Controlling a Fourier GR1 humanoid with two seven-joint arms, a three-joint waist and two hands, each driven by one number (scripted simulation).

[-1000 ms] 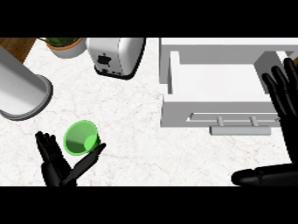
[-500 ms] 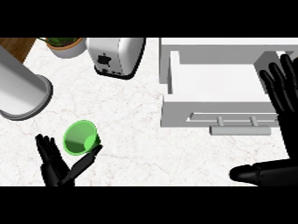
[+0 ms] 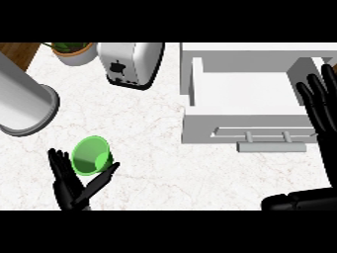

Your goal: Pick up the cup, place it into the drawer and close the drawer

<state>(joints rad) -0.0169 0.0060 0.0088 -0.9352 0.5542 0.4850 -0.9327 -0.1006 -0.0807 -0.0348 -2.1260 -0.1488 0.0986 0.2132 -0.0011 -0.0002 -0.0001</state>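
A green cup [image 3: 91, 155] lies tipped on the white marble counter at the lower left, its mouth facing the view. My left hand [image 3: 72, 184] is just below it, open, with the fingers on the cup's left and the thumb on its right, not closed round it. The white drawer [image 3: 247, 106] stands pulled open at the upper right, its handle [image 3: 271, 146] on the front. My right hand [image 3: 333, 106] is open with straight fingers over the drawer's right edge.
A large grey cylinder [image 3: 14, 99] stands at the left. A toaster [image 3: 131, 63] and a potted plant [image 3: 74, 50] stand at the back. Wooden floor shows past the counter's left edge.
My right hand has hardly moved. The left hand has moved a little right, toward the cup; the cup has hardly moved.
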